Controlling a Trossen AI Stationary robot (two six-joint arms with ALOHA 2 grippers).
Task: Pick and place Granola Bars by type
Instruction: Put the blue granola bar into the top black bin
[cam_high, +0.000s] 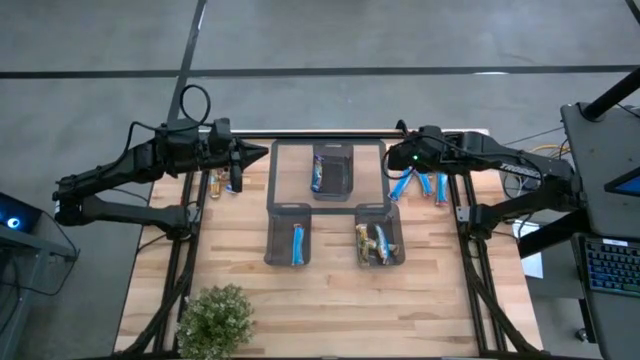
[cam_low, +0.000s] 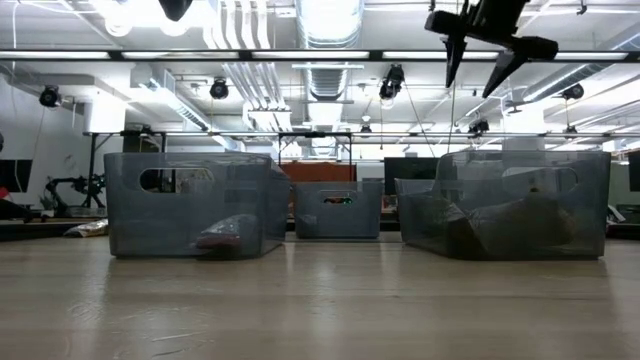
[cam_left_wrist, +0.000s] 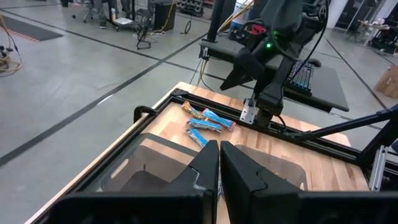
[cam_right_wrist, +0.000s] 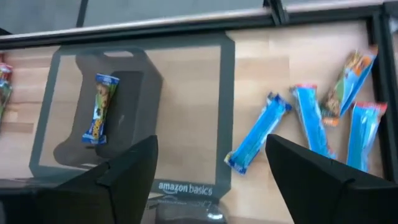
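The right tool (cam_high: 388, 157) hangs above the surface (cam_high: 330, 300) between the far bin (cam_high: 332, 170) and a loose group of granola bars (cam_high: 420, 185), its fingers spread wide and holding nothing; the right wrist view shows the gap between them clear. The left tool (cam_high: 262, 153) waits on the opposite side of the far bin, fingers pressed together, empty. Sorted bars already lie in three bins: one in the far bin, a blue bar in the near-left bin (cam_high: 289, 233), and brownish-gold bars in the near-right bin (cam_high: 379, 235). More bars (cam_high: 218, 181) lie under the left arm. The step in hand appears to be the next pick from the right-hand group. To do it well, the tool should descend over the bright blue bar (cam_right_wrist: 258, 132) lying apart from the others, fingers set across its narrow width, clear of neighbours. Wrapper print is too small to read, and the bars beneath the left arm are partly covered; their type cannot be judged.
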